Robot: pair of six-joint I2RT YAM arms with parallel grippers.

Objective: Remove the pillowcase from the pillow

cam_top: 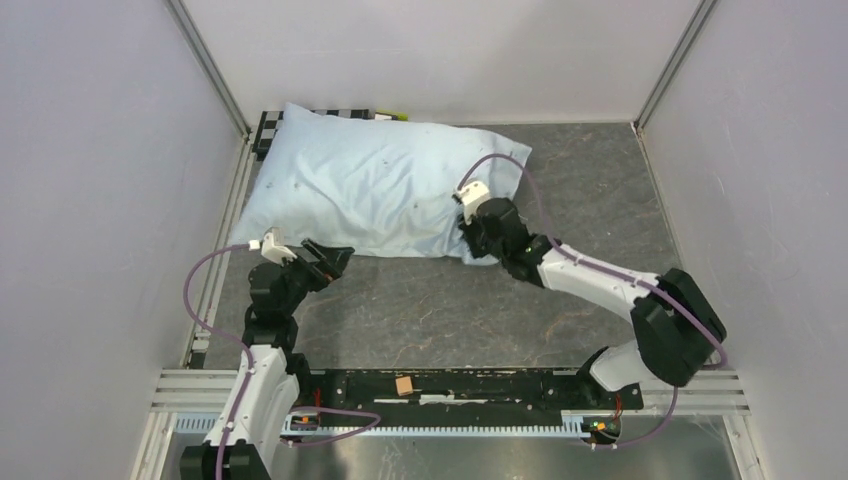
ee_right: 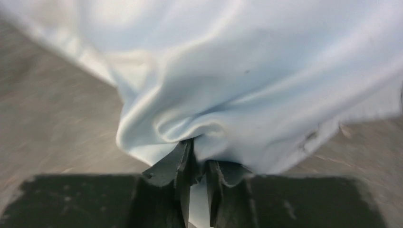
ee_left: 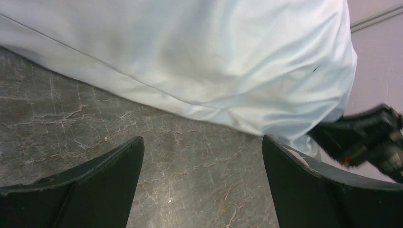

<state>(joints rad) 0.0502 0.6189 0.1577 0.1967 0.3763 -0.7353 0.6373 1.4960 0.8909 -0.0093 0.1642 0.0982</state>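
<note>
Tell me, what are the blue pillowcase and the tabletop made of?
The pillowcase looks like thin, smooth cloth, maybe satin or polyester: it has a soft sheen and bunches into fine folds where the right pincer pinches it. The tabletop looks like grey stone or a marble-print sheet, with pale crack-like veins; I cannot tell which.

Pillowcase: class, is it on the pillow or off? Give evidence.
On. The pillowcase bulges, stuffed full, and no white pillow shows anywhere. The right claw pinches its near edge; the left claw is open.
</note>
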